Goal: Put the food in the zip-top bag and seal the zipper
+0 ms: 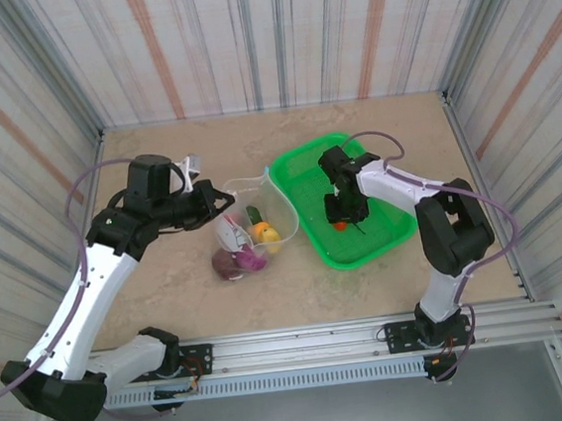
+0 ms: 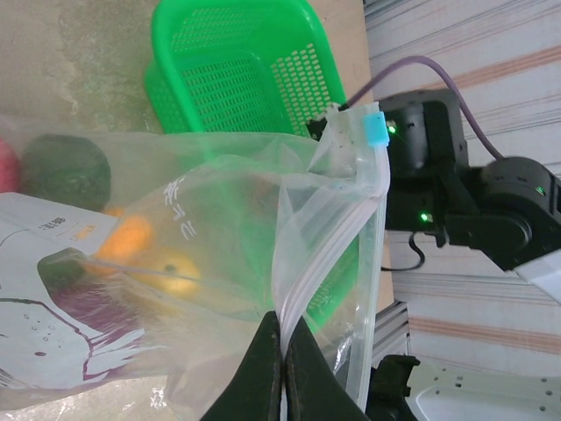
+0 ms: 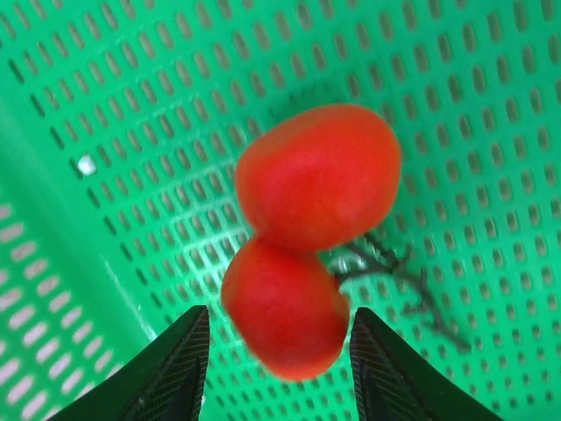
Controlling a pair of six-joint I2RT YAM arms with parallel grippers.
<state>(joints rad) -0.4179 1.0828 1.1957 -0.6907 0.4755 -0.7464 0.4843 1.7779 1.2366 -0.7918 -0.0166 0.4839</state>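
The clear zip-top bag (image 1: pixel 247 224) lies on the table left of the green basket, mouth held up. My left gripper (image 2: pixel 285 351) is shut on the bag's zipper (image 2: pixel 324 254) strip at the mouth edge. Inside the bag I see yellow food (image 2: pixel 171 272), an orange piece (image 2: pixel 127 237), a dark round piece (image 2: pixel 66 171) and the white label (image 2: pixel 53 289). Two joined red-orange pieces (image 3: pixel 316 175) with a dark stem rest on the basket floor. My right gripper (image 3: pixel 279 313) is open, its fingers either side of the lower piece (image 3: pixel 285 307) with small gaps.
The green mesh basket (image 1: pixel 302 169) sits right of centre, its walls closely around my right gripper (image 1: pixel 342 220). A maroon piece (image 1: pixel 228 264) and a purple piece (image 1: pixel 253 258) show at the bag's near end. Striped walls enclose the table on three sides.
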